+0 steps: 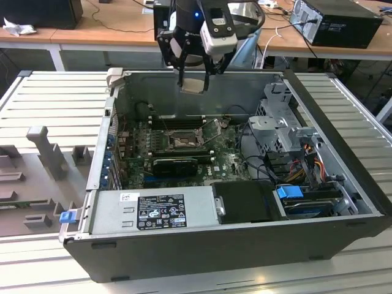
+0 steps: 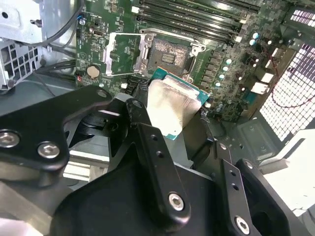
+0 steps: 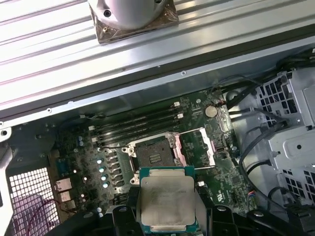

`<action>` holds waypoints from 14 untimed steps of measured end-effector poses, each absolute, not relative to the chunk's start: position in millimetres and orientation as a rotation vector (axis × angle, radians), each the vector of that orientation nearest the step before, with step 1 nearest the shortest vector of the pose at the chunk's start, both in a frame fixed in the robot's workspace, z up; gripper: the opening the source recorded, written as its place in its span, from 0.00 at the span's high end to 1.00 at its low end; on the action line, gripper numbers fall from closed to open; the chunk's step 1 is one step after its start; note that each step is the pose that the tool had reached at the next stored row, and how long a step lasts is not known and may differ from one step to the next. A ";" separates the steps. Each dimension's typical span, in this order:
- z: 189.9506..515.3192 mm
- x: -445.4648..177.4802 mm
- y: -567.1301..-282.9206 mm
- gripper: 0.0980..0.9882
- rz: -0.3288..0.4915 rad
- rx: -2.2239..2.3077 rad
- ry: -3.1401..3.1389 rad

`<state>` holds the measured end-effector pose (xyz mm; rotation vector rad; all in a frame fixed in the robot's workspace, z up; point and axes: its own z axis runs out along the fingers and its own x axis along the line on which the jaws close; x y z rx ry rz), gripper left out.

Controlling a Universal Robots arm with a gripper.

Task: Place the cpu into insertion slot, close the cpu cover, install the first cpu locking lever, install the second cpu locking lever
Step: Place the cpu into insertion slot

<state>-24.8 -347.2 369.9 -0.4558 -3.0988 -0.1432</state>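
My gripper (image 1: 193,75) hangs above the open computer case, shut on the cpu (image 1: 193,85), a flat square chip with a pale silvery top and a green edge. Both wrist views show the cpu (image 2: 173,105) (image 3: 166,199) held between the black fingers (image 2: 147,142), well above the board. Below it lies the insertion slot (image 1: 182,141) (image 2: 170,53) (image 3: 154,151), a dark square socket that is bare inside. The cpu cover (image 2: 120,53) (image 3: 198,146), a silvery frame with a window, is swung open beside the socket.
Long black memory slots (image 3: 135,123) run along the socket's far side. A black finned card (image 1: 174,164) sits in front of it. The power supply (image 1: 156,208), a metal drive cage (image 1: 278,122) with cables, and the case walls (image 1: 202,92) hem the board in.
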 end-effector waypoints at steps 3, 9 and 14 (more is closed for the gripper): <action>369.4 -24.9 -346.2 0.52 -0.141 -0.494 -3.095; 368.7 -24.9 -345.6 0.52 -0.139 -0.609 -3.078; 368.4 -24.9 -345.6 0.52 -0.139 -0.693 -3.062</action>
